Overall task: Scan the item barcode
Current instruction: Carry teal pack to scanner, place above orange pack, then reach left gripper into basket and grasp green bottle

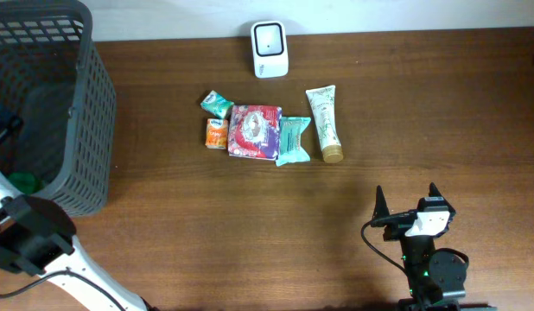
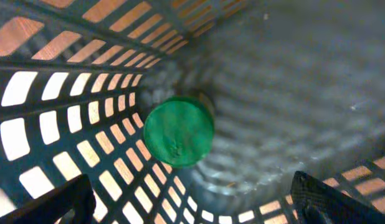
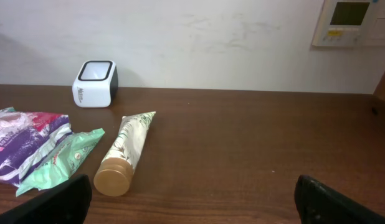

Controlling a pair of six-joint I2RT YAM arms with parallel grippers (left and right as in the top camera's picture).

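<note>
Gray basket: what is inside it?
A green-capped item lies on the basket floor beside the slotted wall. Its body is hidden behind the round cap, so its type cannot be told.

The basket point(image 1: 85, 130) stands at the table's point(image 1: 422, 104) left end, with a capped bottle point(image 2: 178, 130) lying inside. The scanner point(image 1: 270, 48) sits at the back edge. In front of it runs a row: small packet point(image 1: 217, 104) behind carton point(image 1: 217, 134) leftmost, then pouch point(image 1: 255, 131), wipes pack point(image 1: 293, 141), and tube point(image 1: 324, 123) rightmost.

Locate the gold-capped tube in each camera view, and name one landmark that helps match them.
Overhead: tube at the right end of the item row.
Left wrist: not in it.
Right wrist: tube lower left, cap nearest.
Shared landmark: white scanner, beyond the tube.
</note>
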